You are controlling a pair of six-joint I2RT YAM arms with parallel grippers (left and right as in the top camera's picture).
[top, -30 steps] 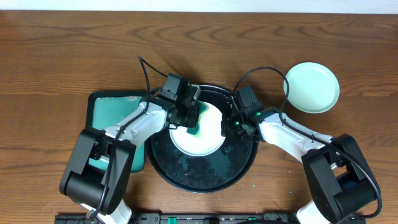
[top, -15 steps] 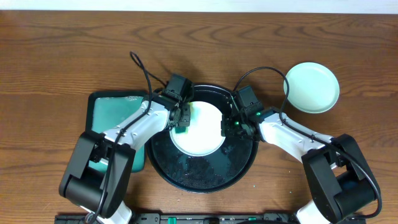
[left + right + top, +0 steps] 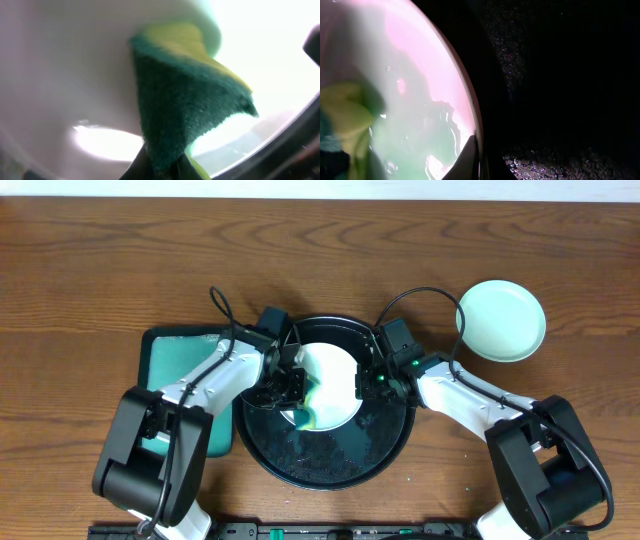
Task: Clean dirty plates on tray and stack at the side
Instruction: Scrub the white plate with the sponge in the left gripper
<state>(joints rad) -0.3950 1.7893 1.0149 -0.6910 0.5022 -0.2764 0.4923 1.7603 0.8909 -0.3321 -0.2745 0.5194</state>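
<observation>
Scrubbing the plate [image 3: 338, 372], the left gripper [image 3: 290, 388] is clamping a sponge [image 3: 185, 100] while the right gripper [image 3: 368, 383] is seemingly pinching the rim; remaining smears [image 3: 314, 412] need more passes.

There are no words, numbers, labels or signs to read in any of the pictures.
</observation>
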